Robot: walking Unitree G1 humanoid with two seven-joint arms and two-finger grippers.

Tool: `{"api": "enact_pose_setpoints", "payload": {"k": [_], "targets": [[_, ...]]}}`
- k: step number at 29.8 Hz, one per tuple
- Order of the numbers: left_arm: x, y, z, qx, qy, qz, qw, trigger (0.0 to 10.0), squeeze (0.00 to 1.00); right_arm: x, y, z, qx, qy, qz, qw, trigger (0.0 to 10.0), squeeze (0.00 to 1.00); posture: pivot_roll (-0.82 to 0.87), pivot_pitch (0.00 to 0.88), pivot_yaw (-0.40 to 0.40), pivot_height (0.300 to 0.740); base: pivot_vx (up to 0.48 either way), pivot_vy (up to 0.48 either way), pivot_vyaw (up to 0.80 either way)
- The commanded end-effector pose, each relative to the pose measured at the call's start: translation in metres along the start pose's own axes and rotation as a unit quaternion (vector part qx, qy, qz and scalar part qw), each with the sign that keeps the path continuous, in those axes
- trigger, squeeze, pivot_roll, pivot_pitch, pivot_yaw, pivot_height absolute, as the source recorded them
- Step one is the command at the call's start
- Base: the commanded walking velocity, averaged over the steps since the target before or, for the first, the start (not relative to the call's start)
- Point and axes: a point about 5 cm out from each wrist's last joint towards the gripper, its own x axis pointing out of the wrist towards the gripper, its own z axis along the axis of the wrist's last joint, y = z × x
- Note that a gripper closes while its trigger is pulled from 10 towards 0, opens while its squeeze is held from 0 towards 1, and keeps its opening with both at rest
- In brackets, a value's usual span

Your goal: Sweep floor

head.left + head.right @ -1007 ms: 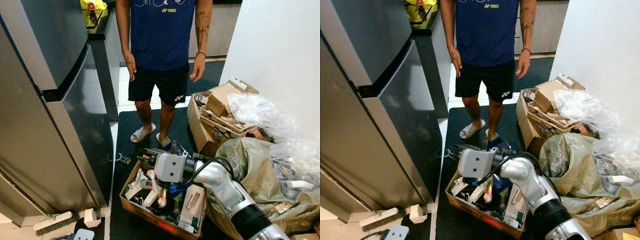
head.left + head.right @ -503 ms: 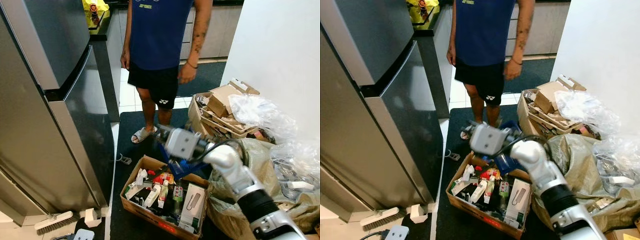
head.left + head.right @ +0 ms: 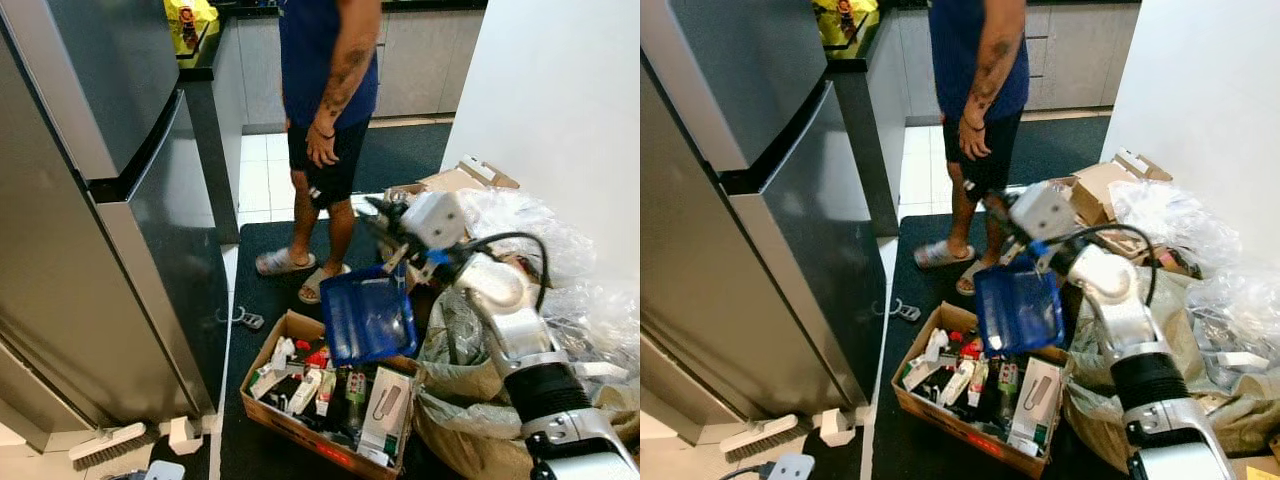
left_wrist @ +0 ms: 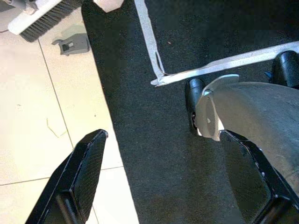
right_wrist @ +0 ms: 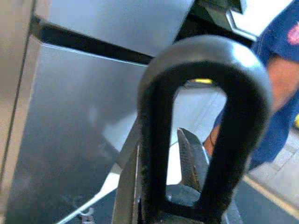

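Steel fridge (image 3: 100, 230) stands at my left, with a broom head (image 3: 105, 443) on pale tile at its foot. Dark carpet (image 3: 270, 300) covers the floor ahead, where a person (image 3: 325, 100) stands in sandals. My left gripper (image 4: 168, 182) hangs above carpet, fingers spread wide. A cardboard box (image 3: 320, 395) holds packets and bottles. My right gripper (image 3: 395, 238) clamps the blue dustpan (image 3: 367, 317) handle, pan above that box. Bags (image 3: 520, 340) and cartons lie rightmost.

We see a steel refrigerator (image 3: 90, 250), a person (image 3: 325, 120) in sandals, and a cardboard box (image 3: 300, 425) crammed with clutter.
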Motion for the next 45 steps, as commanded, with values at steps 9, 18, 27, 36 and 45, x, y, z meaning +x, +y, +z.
{"api": "enact_pose_setpoints", "payload": {"k": [9, 18, 27, 36, 45], "targets": [[-0.001, 0.004, -0.004, 0.013, 0.016, 0.003, 1.0, 10.0, 0.0, -0.006, -0.003, 0.003, 0.078, -0.014, -0.017, 0.997, 10.0, 0.0, 0.03, 0.01, 0.008, 0.74, -0.299, 0.0, 0.0], [0.0, 0.003, -0.001, 0.016, 0.015, 0.0, 1.0, 10.0, 0.0, -0.007, -0.01, 0.009, 0.119, -0.028, -0.044, 0.992, 10.0, 0.0, 0.02, 0.0, 0.008, 0.74, -0.313, 0.0, 0.0], [0.0, 0.001, -0.002, 0.015, 0.017, -0.004, 1.0, 10.0, 0.0, -0.01, -0.006, 0.003, 0.139, -0.003, -0.061, 0.988, 10.0, 0.0, 0.02, 0.003, 0.007, 0.74, -0.322, 0.0, 0.0], [0.0, -0.002, -0.003, 0.015, 0.018, -0.007, 1.0, 10.0, 0.0, -0.011, -0.001, -0.005, 0.155, 0.026, -0.074, 0.985, 10.0, 0.0, 0.01, 0.005, 0.008, 0.74, -0.322, 0.0, 0.0], [0.0, -0.003, -0.002, 0.015, 0.016, -0.009, 1.0, 10.0, 0.0, -0.012, 0.001, -0.008, 0.169, 0.041, -0.076, 0.982, 10.0, 0.0, 0.01, 0.005, 0.008, 0.74, -0.321, 0.0, 0.0]]}}
